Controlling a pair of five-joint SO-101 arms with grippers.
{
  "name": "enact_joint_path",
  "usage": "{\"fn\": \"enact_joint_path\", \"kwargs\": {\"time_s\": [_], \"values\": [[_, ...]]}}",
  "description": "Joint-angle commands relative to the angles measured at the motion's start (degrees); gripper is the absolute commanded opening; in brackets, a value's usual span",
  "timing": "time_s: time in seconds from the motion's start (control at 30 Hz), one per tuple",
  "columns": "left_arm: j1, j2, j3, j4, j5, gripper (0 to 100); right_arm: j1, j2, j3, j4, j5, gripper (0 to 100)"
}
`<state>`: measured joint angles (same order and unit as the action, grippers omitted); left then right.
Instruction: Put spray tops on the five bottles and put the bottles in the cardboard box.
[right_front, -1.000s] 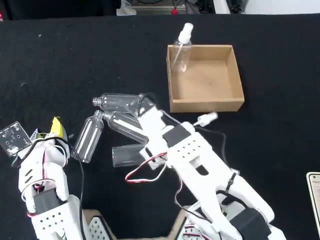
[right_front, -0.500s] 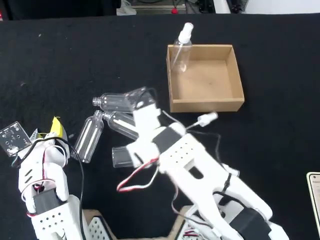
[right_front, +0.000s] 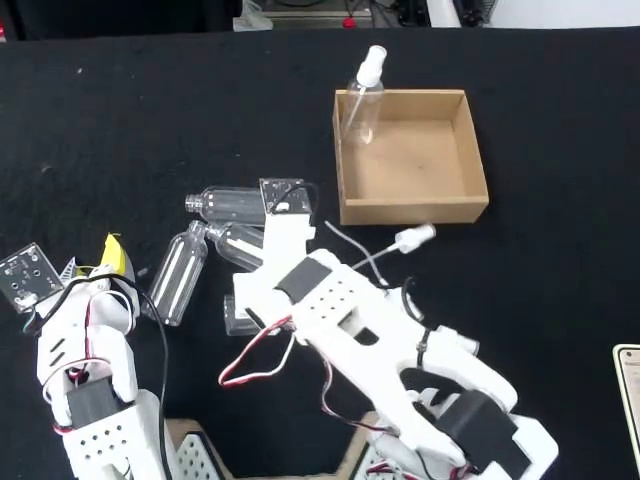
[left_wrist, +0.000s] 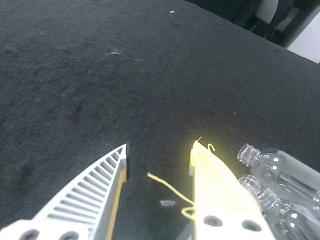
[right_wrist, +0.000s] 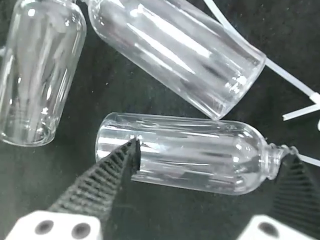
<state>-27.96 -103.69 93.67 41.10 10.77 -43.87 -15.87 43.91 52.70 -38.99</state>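
My right gripper (right_wrist: 210, 155) is open just over a clear capless bottle (right_wrist: 185, 152) lying on the black table, one finger at its base end and the other at its neck end. Two more capless bottles (right_wrist: 175, 50) (right_wrist: 40, 70) lie beside it. In the high view my right arm (right_front: 330, 295) covers most of that bottle (right_front: 238, 314). A loose spray top (right_front: 412, 238) with its tube lies in front of the cardboard box (right_front: 470, 150). One capped bottle (right_front: 362, 95) stands in the box's back left corner. My left gripper (left_wrist: 159, 147) is open over bare cloth, left of the bottles.
Further capless bottles (right_front: 225, 203) (right_front: 178, 275) lie left of the box. A card sits at the table's right edge. The cloth right of the box is free.
My right arm has swung left and turned over the cluster of bottles, covering more of them. The left arm and the box have not moved.
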Motion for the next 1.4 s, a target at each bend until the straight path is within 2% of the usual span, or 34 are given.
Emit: {"fn": "enact_joint_path", "kwargs": {"time_s": [0.0,0.07,0.27,0.43,0.5,0.6,0.7,0.77,0.83,1.03,1.3,1.37], "values": [[0.7,-0.3,-0.6,-0.2,-0.7,20,1.1,1.0,-2.3,-0.4,-0.7,40.4],[0.7,-0.3,-0.6,-0.2,-0.7,20,0.8,1.4,-2.6,2.5,1.0,40.3],[0.7,-0.3,-0.6,-0.2,-0.7,20,0.8,1.1,-6.9,15.5,16.9,40.3],[0.6,-0.3,-0.6,-0.2,-0.7,20,1.0,0.7,-7.3,21.1,20.1,40.5],[0.6,-0.3,-0.6,-0.2,-0.7,20,1.1,-0.2,-9.4,23.3,23.8,40.6],[0.6,-0.3,-0.6,-0.2,-0.7,20,0.9,-2.7,-12.4,26.4,33.1,40.6],[0.6,-0.3,-0.5,-0.2,-0.7,20,-0.8,-5.0,-12.7,29.1,46.4,40.4],[0.6,-0.3,-0.6,-0.2,-0.7,20,-1.3,-5.6,-11.6,28.7,55.6,40.4],[0.6,-0.3,-0.6,-0.2,-0.7,20,-1.3,-5.7,-9.5,26.5,60.4,40.4],[0.6,-0.3,-0.6,-0.2,-0.7,20,-1.3,-5.8,-0.8,17.7,68.5,40.4],[0.6,-0.3,-0.5,-0.2,-0.7,20,-0.9,-6.0,8.5,9.5,68.6,39.7],[0.7,-0.3,-0.5,-0.2,-0.7,20,0.2,-6.1,8.5,9.6,66.5,34.9]]}}
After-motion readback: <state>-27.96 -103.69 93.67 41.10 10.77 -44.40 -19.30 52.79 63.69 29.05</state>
